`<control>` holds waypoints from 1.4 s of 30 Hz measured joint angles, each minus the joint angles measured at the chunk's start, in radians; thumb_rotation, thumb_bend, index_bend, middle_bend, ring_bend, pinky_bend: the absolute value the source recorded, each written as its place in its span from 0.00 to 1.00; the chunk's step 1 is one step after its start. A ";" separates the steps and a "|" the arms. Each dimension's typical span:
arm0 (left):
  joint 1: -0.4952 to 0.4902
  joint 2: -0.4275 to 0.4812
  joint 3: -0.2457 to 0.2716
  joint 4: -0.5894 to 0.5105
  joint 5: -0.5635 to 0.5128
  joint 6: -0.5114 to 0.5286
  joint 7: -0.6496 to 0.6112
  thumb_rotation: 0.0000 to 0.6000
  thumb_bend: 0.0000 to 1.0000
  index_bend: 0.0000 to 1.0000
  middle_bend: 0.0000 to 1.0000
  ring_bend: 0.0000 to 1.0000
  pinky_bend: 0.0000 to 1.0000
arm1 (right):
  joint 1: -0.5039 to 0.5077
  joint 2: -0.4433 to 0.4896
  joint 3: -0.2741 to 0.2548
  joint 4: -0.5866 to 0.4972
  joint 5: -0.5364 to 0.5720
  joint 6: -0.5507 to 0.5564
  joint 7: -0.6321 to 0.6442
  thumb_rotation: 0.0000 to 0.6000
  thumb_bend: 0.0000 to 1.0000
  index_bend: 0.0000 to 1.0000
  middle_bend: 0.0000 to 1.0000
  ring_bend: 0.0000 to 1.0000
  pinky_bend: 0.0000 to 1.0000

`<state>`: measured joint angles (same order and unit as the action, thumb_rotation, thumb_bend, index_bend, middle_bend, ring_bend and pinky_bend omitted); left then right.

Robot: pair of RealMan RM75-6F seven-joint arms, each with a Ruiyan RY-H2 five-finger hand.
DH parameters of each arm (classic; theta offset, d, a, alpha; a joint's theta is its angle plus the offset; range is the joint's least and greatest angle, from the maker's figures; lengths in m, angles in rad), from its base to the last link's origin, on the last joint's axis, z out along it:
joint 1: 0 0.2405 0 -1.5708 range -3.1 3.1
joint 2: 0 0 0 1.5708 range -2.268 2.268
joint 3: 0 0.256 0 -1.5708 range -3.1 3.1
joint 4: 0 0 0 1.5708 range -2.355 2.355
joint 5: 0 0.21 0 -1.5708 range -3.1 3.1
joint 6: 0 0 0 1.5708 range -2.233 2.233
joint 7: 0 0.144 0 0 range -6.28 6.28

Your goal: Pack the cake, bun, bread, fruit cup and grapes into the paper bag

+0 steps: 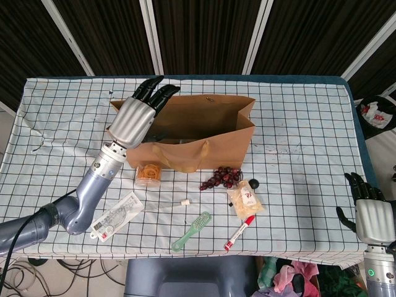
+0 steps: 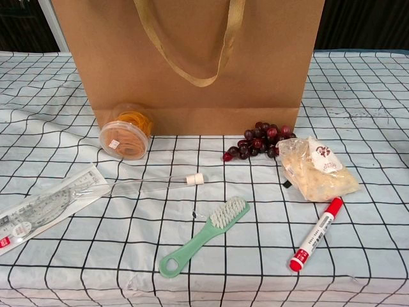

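Your left hand [image 1: 137, 116] hovers over the left end of the open bag [image 1: 213, 133], fingers spread, holding nothing. Fruit cup [image 2: 125, 135] lies on its side against the bag's front, below that hand; grapes [image 2: 259, 142] and bread [image 2: 316, 169] lie further right. Your right hand [image 1: 371, 216] rests empty, fingers apart, at the table's [image 1: 309, 124] far right edge.

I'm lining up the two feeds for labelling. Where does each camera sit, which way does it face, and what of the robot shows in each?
Head view: high above the near table edge, looking down on the checked tablecloth; shows the left hand at the brown paper bag and the right hand at lower right.
Chest view: low, near table height, facing the bag's front; no arm or hand shows.
Shared: bag, dark red grapes, green brush, red marker.
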<state>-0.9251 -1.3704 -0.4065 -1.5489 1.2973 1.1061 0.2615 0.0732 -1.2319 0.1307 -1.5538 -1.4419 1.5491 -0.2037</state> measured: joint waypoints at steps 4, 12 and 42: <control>0.000 0.009 0.000 -0.023 -0.045 -0.004 0.047 1.00 0.01 0.09 0.14 0.00 0.09 | -0.002 0.002 0.001 -0.003 -0.001 0.005 0.001 1.00 0.24 0.12 0.13 0.22 0.27; 0.036 0.049 -0.010 -0.059 -0.015 0.108 0.072 1.00 0.03 0.10 0.15 0.00 0.10 | -0.004 0.004 -0.002 -0.003 -0.002 0.006 0.001 1.00 0.24 0.12 0.13 0.22 0.27; 0.706 0.286 0.427 -0.042 0.378 0.624 -0.301 1.00 0.04 0.11 0.17 0.02 0.11 | 0.185 0.176 -0.048 -0.137 -0.171 -0.302 0.186 1.00 0.16 0.12 0.10 0.18 0.21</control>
<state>-0.2190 -1.0848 0.0202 -1.5910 1.6752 1.7297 -0.0395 0.2577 -1.0562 0.0823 -1.6907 -1.6126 1.2466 -0.0177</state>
